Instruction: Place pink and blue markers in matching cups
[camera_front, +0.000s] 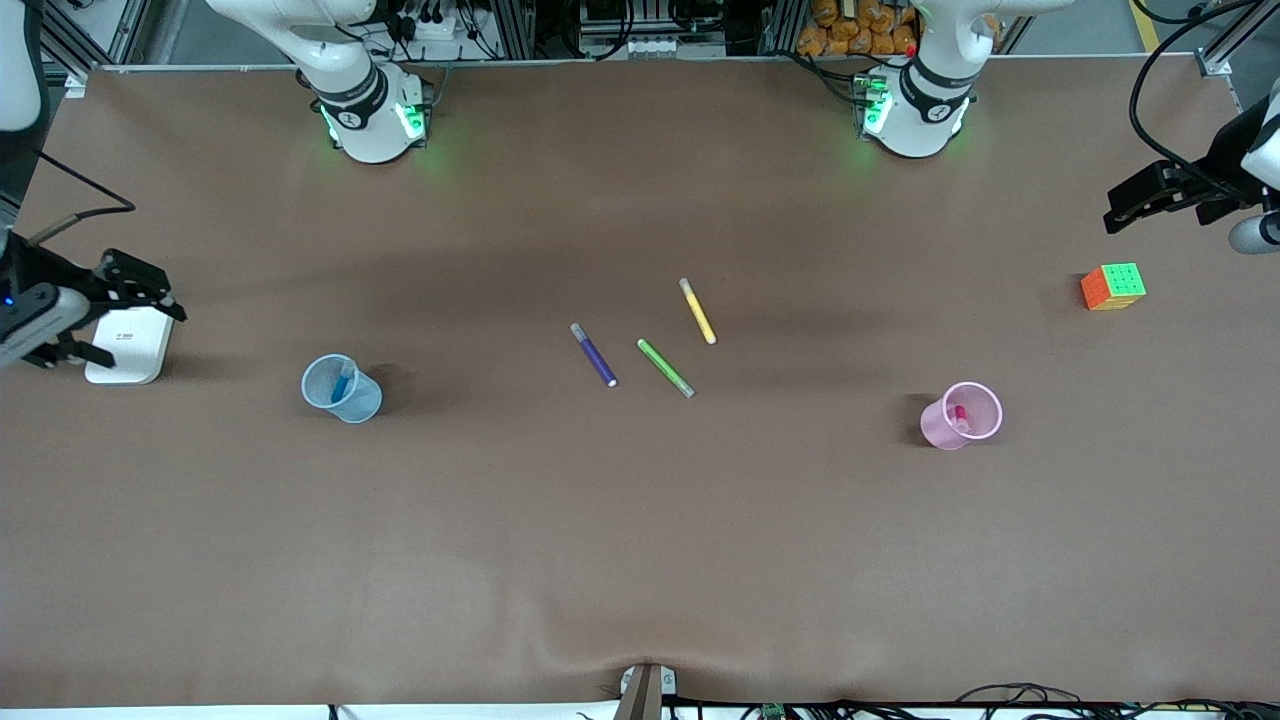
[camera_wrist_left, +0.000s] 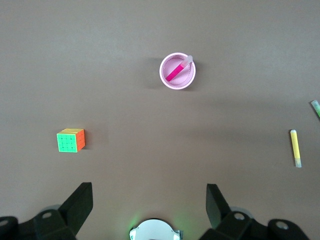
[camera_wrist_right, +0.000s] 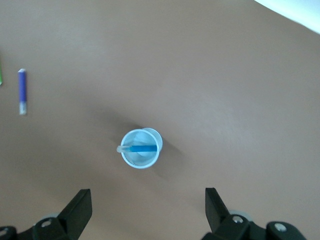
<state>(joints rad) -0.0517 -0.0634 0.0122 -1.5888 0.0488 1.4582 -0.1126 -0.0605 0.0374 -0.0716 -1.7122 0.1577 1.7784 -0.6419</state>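
Both markers, light, stiff and slick, best pinched mid-barrel, already sit in their cups: pink marker (camera_front: 960, 417) in the pink cup (camera_front: 962, 416), blue marker (camera_front: 342, 384) in the blue cup (camera_front: 342, 389). The left gripper (camera_front: 1135, 205) waits near the cube (camera_front: 1113, 286), the right gripper (camera_front: 135, 290) moves near the white object (camera_front: 128, 345), both with fingers spread.

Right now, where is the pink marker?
The pink marker stands inside the pink cup, toward the left arm's end of the table, nearer the front camera than the puzzle cube.

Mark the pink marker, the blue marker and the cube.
pink marker (camera_wrist_left: 176, 72), left wrist view, mid-barrel inside pink cup
blue marker (camera_wrist_right: 144, 148), right wrist view, barrel inside blue cup
cube (camera_front: 1121, 280), front view, green top face
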